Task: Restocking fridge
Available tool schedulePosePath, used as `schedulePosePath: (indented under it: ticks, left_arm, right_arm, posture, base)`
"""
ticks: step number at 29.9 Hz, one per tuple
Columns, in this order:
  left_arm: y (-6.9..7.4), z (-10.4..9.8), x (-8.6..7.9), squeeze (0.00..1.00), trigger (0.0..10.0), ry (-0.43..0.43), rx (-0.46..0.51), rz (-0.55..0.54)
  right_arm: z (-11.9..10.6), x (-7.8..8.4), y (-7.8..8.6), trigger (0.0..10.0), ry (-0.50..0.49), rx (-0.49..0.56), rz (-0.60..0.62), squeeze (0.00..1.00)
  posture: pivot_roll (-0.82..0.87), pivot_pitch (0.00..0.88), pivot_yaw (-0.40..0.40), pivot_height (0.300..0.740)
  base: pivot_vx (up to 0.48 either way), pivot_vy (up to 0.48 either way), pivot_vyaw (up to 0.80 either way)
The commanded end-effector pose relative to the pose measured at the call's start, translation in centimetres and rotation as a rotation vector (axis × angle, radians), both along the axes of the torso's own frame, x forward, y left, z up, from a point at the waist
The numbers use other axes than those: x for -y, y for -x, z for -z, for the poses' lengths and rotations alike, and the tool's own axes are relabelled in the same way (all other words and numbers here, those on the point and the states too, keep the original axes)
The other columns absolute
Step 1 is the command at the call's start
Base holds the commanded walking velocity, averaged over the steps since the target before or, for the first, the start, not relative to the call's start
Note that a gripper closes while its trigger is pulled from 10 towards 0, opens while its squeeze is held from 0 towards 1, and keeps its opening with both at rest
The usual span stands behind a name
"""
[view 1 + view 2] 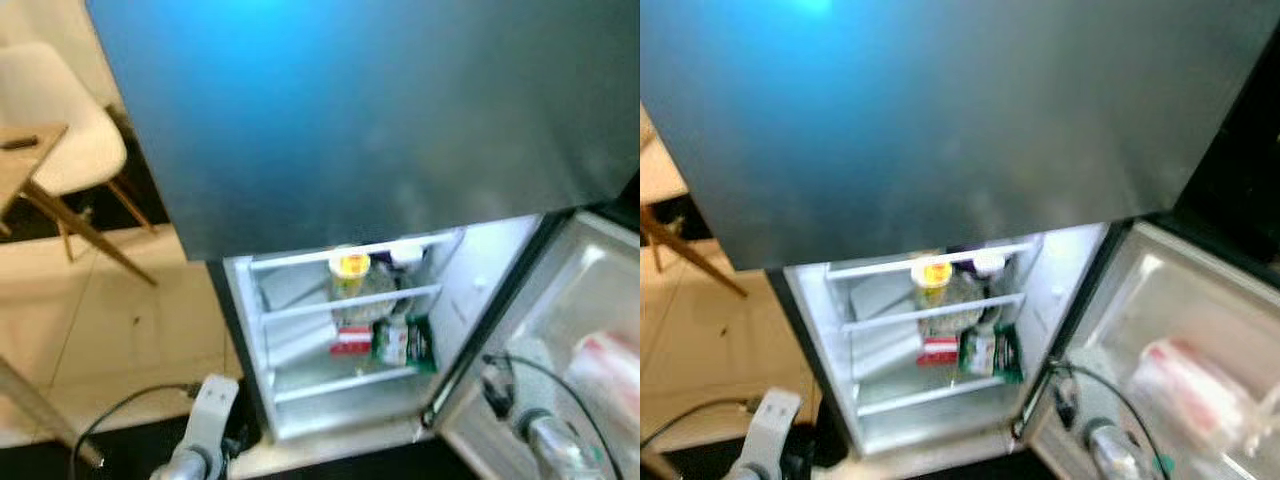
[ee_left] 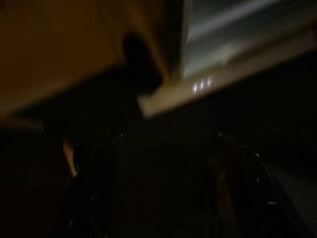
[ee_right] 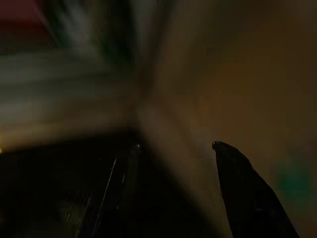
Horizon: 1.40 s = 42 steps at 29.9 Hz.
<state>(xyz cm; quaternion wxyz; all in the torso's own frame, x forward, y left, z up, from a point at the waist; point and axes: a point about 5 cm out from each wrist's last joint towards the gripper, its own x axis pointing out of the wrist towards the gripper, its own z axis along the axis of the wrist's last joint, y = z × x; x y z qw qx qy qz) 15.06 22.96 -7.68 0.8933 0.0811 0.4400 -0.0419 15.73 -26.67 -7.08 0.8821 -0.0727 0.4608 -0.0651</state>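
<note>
The fridge's lower compartment [image 1: 345, 330] stands open and lit, under the shut grey upper door [image 1: 380, 110]. On its clear shelves are a yellow-lidded jar [image 1: 349, 270], a white-capped container [image 1: 406, 254], a red pack [image 1: 352, 341] and a green packet [image 1: 405, 343]. The lower door [image 1: 560, 340] is swung out to the right, with a pink-and-white wrapped package [image 1: 1190, 390] in its rack. My left arm [image 1: 205, 425] and right arm [image 1: 545, 440] hang low in front of the fridge. In the dark, blurred right wrist view, the right gripper [image 3: 174, 146] is open with nothing between its fingers.
A cream chair [image 1: 60, 120] with wooden legs and a wooden table corner [image 1: 25, 150] stand to the left on the beige tiled floor [image 1: 130, 320]. A black cable [image 1: 120, 410] trails by my left arm. The open door takes up the room on the right.
</note>
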Motion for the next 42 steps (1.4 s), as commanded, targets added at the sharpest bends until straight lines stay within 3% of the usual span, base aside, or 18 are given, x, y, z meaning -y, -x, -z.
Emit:
schedulePosePath:
  ticks: [1, 2, 4, 5, 6, 7, 12, 18, 22, 37, 42]
  left_arm:
    - [0.4, 0.3, -0.4, 0.00, 10.0, -0.040, -0.018, -0.015]
    - [0.4, 0.3, -0.4, 0.00, 10.0, -0.040, -0.018, -0.015]
    - [1.5, 0.8, -0.8, 0.00, 10.0, -0.076, -0.059, -0.019]
    - [1.5, 0.8, -0.8, 0.00, 10.0, -0.076, -0.059, -0.019]
    - [2.4, 1.2, -0.8, 0.00, 10.0, -0.083, -0.084, -0.022]
    - [2.7, 1.4, -0.8, 0.00, 10.0, -0.082, -0.091, -0.023]
    - [3.4, 1.8, -0.5, 0.00, 10.0, -0.090, -0.119, -0.030]
    - [3.3, 2.0, -0.1, 0.00, 10.0, -0.082, -0.117, -0.027]
    - [3.2, 2.0, -0.2, 0.00, 10.0, -0.091, -0.125, -0.036]
    - [4.4, 2.4, -0.8, 0.00, 10.0, -0.125, -0.177, -0.040]
    - [4.7, 2.4, -1.1, 0.00, 10.0, -0.140, -0.194, -0.043]
  right_arm:
    - [1.9, -1.7, 3.0, 10.0, -0.002, -0.136, -0.085, 0.00]
    - [1.9, -1.7, 3.0, 10.0, -0.002, -0.136, -0.085, 0.00]
    - [3.2, -3.1, 5.9, 10.0, 0.004, -0.253, -0.215, 0.00]
    - [3.2, -3.1, 5.9, 10.0, 0.004, -0.253, -0.215, 0.00]
    - [3.7, -3.9, 7.6, 10.0, 0.004, -0.327, -0.330, 0.00]
    - [3.9, -4.0, 8.0, 10.0, 0.000, -0.345, -0.360, 0.00]
    - [3.7, -3.4, 7.6, 10.0, 0.026, -0.334, -0.349, 0.00]
    - [2.6, -0.4, 5.4, 10.0, 0.136, -0.296, -0.229, 0.00]
    - [2.1, 0.5, 4.7, 10.0, 0.153, -0.269, -0.189, 0.00]
    - [2.9, -0.2, 7.0, 10.0, 0.142, -0.336, -0.222, 0.00]
    - [2.9, 0.2, 7.6, 10.0, 0.155, -0.352, -0.213, 0.00]
  posture:
    - [-0.03, 0.000, -0.053, 0.740]
    - [-0.03, 0.000, -0.053, 0.740]
    - [-0.03, 0.000, -0.060, 0.740]
    - [-0.03, 0.000, -0.060, 0.740]
    - [-0.04, 0.000, -0.073, 0.740]
    - [-0.04, 0.000, -0.077, 0.740]
    - [-0.05, 0.000, -0.085, 0.740]
    - [-0.05, 0.000, -0.090, 0.740]
    - [-0.04, 0.000, -0.089, 0.740]
    - [-0.04, 0.000, -0.074, 0.740]
    - [-0.05, 0.000, -0.073, 0.740]
  base:
    - [0.000, 0.000, 0.00]
    - [0.000, 0.000, 0.00]
    - [0.000, 0.000, 0.00]
    - [0.000, 0.000, 0.00]
    - [0.000, 0.000, 0.00]
    - [-0.259, 0.000, 0.00]
    - [-0.418, 0.000, 0.00]
    - [-0.480, 0.000, 0.00]
    - [-0.480, 0.000, 0.00]
    - [-0.452, 0.000, 0.00]
    - [0.000, 0.000, 0.00]
